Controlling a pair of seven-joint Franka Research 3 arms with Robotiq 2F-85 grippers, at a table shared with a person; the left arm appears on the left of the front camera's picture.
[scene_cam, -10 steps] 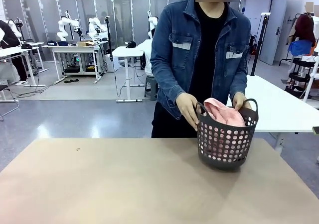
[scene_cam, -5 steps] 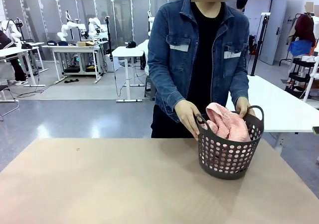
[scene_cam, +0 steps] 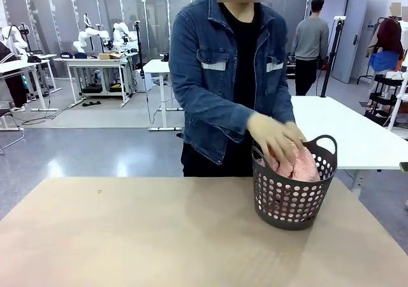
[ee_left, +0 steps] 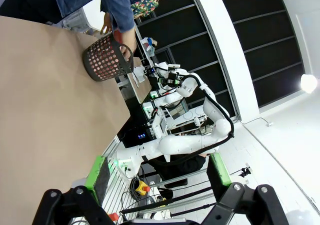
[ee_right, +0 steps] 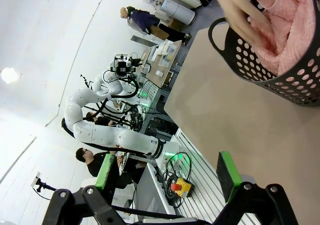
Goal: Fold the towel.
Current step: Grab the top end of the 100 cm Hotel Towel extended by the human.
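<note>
Left gripper (ee_left: 159, 171): jaws spread wide, nothing between the green pads. Right gripper (ee_right: 166, 171): likewise released, nothing held.

The towel (scene_cam: 296, 162) is seen bunched inside the basket (scene_cam: 290, 201), far ahead of both grippers across the surface (scene_cam: 159, 236). It lies closer to the right gripper than to the left. A person's hand (scene_cam: 274, 137) is laid on the towel at the basket's mouth.

Step in hand, as judged: the towel is being taken out by the person. Folding is not yet begun.

For the step to be done well:
- The grippers are best held clear until the hand is withdrawn and the cloth is spread flat ahead of them.
- The smooth hem band should be located first.
- Two corners of one edge should then be taken, one per gripper, and pinched low against the surface so that a single layer is caught.

Risk noted: terry cloth is limp. If a bunch is grabbed instead of a corner, a crooked fold is to be expected.
</note>
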